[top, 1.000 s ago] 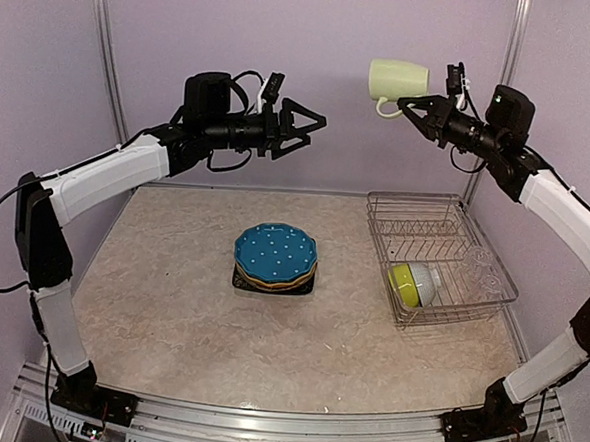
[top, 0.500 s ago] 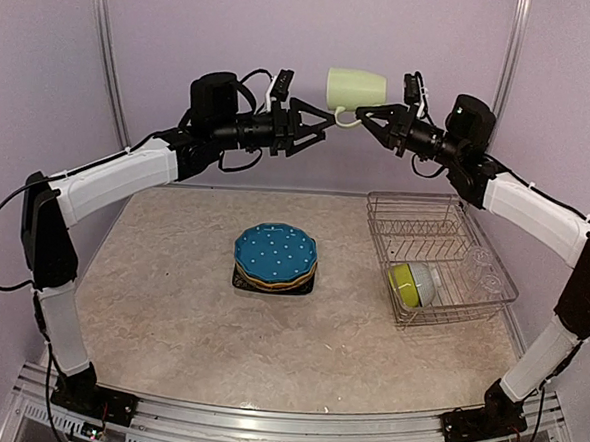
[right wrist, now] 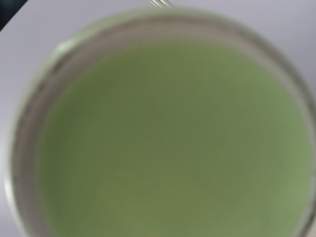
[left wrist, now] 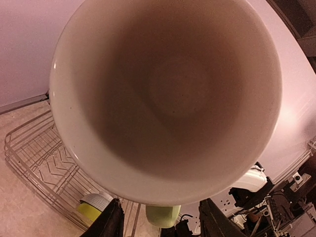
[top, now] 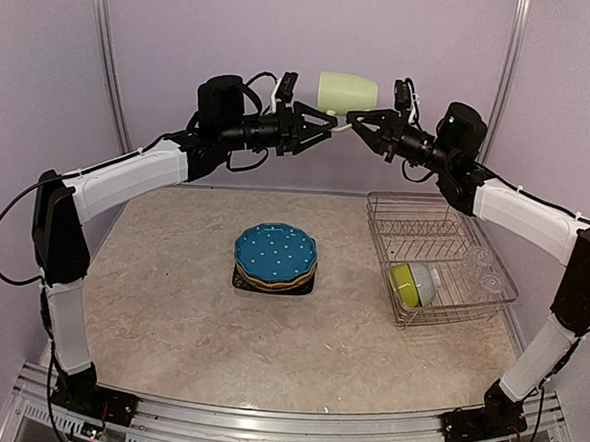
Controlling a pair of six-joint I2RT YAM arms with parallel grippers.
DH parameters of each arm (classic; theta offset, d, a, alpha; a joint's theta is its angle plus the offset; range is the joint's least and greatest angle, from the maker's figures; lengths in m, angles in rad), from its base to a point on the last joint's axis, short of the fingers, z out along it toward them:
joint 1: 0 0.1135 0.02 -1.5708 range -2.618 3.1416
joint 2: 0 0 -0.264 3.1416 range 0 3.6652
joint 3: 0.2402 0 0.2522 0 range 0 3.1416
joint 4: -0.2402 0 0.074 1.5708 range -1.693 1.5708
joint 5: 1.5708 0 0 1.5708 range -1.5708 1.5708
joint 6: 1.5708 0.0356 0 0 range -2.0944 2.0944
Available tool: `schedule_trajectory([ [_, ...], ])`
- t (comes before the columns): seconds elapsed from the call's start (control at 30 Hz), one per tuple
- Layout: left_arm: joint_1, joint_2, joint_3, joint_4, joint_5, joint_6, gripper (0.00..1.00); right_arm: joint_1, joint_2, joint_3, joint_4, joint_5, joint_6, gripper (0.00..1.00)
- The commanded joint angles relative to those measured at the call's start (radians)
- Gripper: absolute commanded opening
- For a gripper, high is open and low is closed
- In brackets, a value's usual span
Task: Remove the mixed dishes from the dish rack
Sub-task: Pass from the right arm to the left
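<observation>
The pale green mug [top: 348, 92] hangs on its side high above the table's back, between both grippers. My right gripper [top: 359, 120] is shut on its handle from the right. My left gripper [top: 331, 121] meets it from the left. In the left wrist view the mug's mouth [left wrist: 168, 98] fills the frame, and my left gripper [left wrist: 160, 219] has its jaws apart on either side of the handle [left wrist: 163, 215] without touching it. The mug's base [right wrist: 168, 138] blocks the right wrist view, hiding the fingers. The dish rack [top: 417, 197] stands at the right.
In the rack lie a lime bowl [top: 402, 284] nested with a white bowl [top: 428, 279], and clear glasses [top: 482, 273]. A stack of plates with the blue white-dotted plate [top: 275, 252] on top sits mid-table. Frame posts stand at the back corners.
My right arm has carried the mug left from above the rack to the middle. My left gripper has moved right to meet it, and its jaws have narrowed around the handle.
</observation>
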Motion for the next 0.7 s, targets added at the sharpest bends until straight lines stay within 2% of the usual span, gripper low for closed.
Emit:
schedule_trajectory([
  [0.0, 0.015, 0.020, 0.015, 0.031, 0.035, -0.006, 0.47, 0.011, -0.003, 0.003, 0.129, -0.015, 0.013, 0.00],
  [0.2, 0.036, 0.025, 0.015, 0.033, 0.054, -0.018, 0.40, 0.012, 0.003, 0.003, 0.139, -0.029, 0.028, 0.00],
  [0.53, 0.046, 0.007, -0.008, 0.008, 0.113, -0.007, 0.35, 0.013, 0.049, 0.016, 0.183, -0.093, 0.098, 0.00],
  [0.67, 0.048, -0.002, -0.022, 0.002, 0.134, -0.008, 0.27, 0.019, 0.067, 0.018, 0.221, -0.113, 0.135, 0.00],
])
